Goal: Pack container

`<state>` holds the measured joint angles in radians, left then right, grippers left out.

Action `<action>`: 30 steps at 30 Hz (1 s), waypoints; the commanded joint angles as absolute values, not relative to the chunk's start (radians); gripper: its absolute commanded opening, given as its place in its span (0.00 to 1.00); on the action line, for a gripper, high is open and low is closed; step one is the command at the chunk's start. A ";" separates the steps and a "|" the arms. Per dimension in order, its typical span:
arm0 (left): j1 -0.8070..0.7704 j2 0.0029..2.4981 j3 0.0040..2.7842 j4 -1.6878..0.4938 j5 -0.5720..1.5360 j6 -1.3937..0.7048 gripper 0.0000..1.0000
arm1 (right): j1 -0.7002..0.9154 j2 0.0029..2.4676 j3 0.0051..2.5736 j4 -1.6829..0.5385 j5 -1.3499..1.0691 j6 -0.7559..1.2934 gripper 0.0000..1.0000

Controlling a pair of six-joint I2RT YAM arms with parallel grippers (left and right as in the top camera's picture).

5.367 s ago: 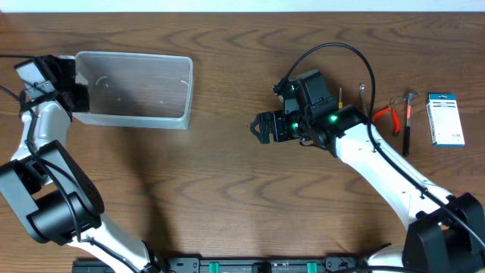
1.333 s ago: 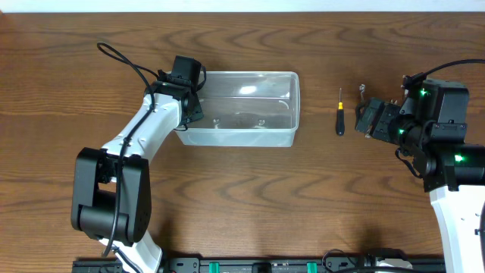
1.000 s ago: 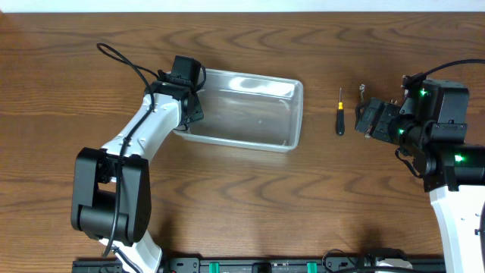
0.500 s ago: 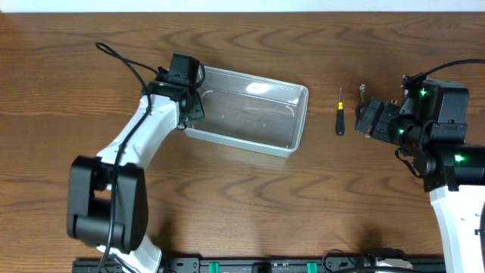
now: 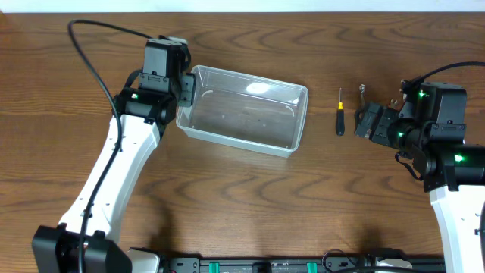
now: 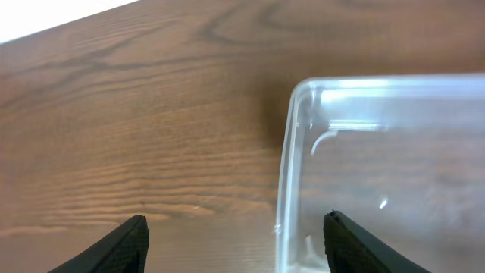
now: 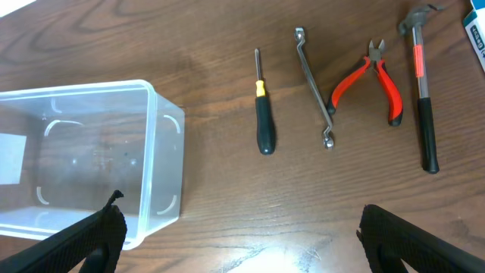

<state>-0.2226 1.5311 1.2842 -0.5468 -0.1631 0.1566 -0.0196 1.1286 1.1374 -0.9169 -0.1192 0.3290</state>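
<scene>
Overhead, the single clear container [image 5: 244,111] lies slightly askew at the left-centre of the wooden table [image 5: 227,205], with the left gripper [image 5: 186,91] at its left end. That arm's wrist camera shows what the top view cannot. The jaws stand released, both fingers raised above the container's end wall, neither pressing it. The right gripper [image 5: 364,121], spread wide and grasping nothing, hovers well right of the container. Its arm hides most of the tools from above, leaving a screwdriver [image 5: 340,121], a wrench [image 5: 362,89] tip and the pliers' tips in sight. Its wrist view lays out the full row of four tools: one screwdriver, one wrench, one pair of red-handled pliers [image 7: 373,80] and one hammer [image 7: 423,98]. It also catches the corner of one white-and-blue box [image 7: 476,34].
</scene>
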 commanded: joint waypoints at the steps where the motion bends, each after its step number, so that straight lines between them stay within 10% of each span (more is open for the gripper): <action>1: -0.218 1.583 1.293 -0.556 -0.095 0.398 0.66 | -0.025 1.126 1.153 -0.920 -0.124 0.317 0.99; 30: -0.051 1.660 1.293 -0.487 0.134 0.279 0.69 | -0.007 1.501 1.150 -0.911 -0.278 0.336 0.99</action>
